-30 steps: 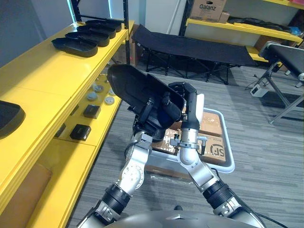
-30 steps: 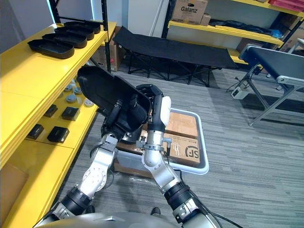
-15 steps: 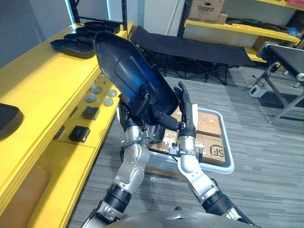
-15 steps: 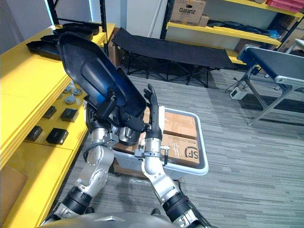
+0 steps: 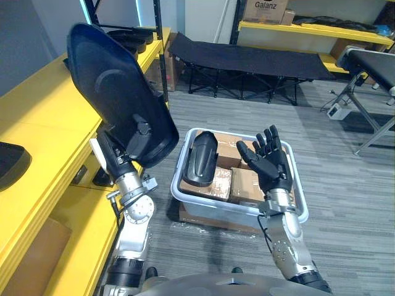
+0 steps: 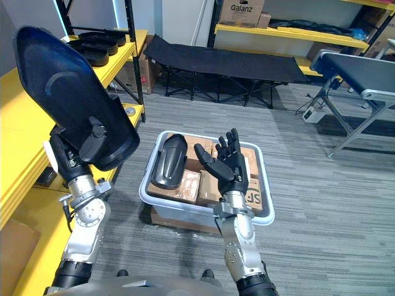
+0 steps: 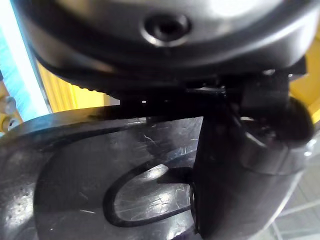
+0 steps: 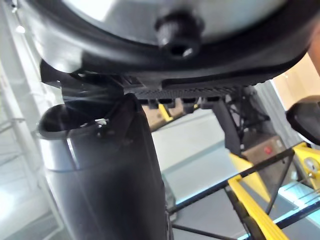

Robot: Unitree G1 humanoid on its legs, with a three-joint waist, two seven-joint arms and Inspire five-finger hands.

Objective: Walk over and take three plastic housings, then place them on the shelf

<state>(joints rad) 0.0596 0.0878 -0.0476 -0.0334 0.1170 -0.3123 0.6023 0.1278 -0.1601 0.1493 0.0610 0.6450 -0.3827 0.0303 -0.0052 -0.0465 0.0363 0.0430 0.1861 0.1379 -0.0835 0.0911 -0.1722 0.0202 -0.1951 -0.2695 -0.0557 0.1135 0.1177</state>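
Your left robot hand [image 5: 118, 160] is clamped on the lower end of a large black plastic housing [image 5: 111, 86], thumb and fingers curled round its edge, holding it upright and tilted, raised just beside the yellow shelf [image 5: 43, 117]. Your right robot hand [image 5: 270, 163] is wide, fingers spread and straight, palm up, holding nothing above the right side of the white bin [image 5: 234, 211]. A second housing [image 5: 202, 160] leans inside that bin on the cardboard boxes [image 5: 247, 185]. A row of housings [image 6: 99, 43] lies at the shelf's far end, and another dark housing [image 5: 12, 163] lies at its near left edge.
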